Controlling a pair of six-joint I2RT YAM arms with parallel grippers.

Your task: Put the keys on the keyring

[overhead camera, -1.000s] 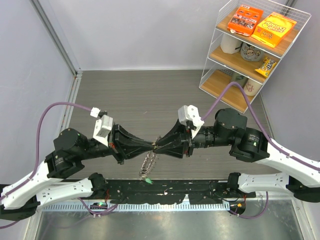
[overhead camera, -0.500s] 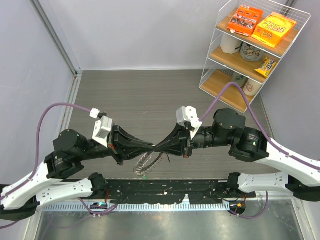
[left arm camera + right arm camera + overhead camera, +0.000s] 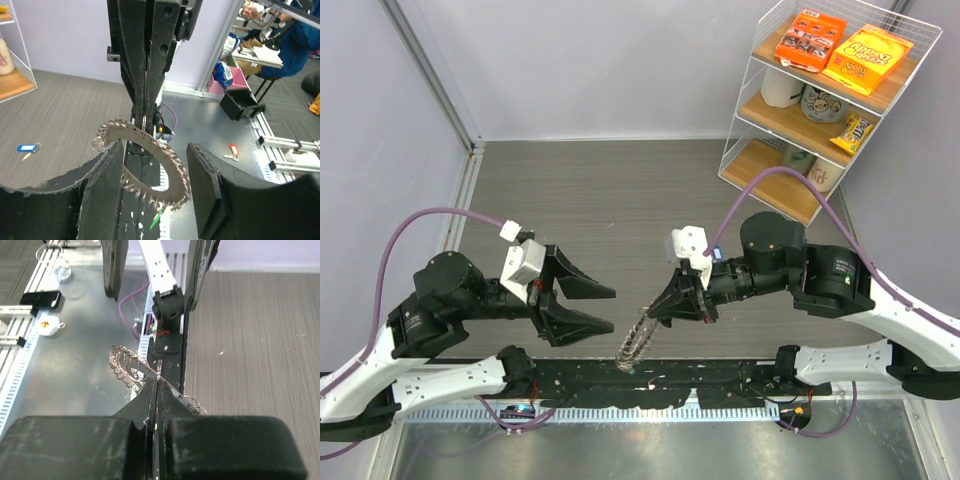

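Right hand (image 3: 656, 316) clenched on keyring (image 3: 637, 342), many small metal rings (image 3: 176, 187) threaded. Left hand (image 3: 611, 309) spread, empty. I see blue-tagged key (image 3: 26, 148) loose on surface (image 3: 55, 115); judge task unfinished.

Left gripper (image 3: 610, 308) spread wide, right gripper (image 3: 655, 312) pinched tight, seemingly tilted downward

Grey planked table (image 3: 620, 190), lilac walls (image 3: 620, 60), white wire shelf (image 3: 756, 165).

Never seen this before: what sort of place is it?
Probably a robotics lab test cell: two robot arms bolted to a walled-in table, a staged shelf of snacks and mugs, and a person working nearby.
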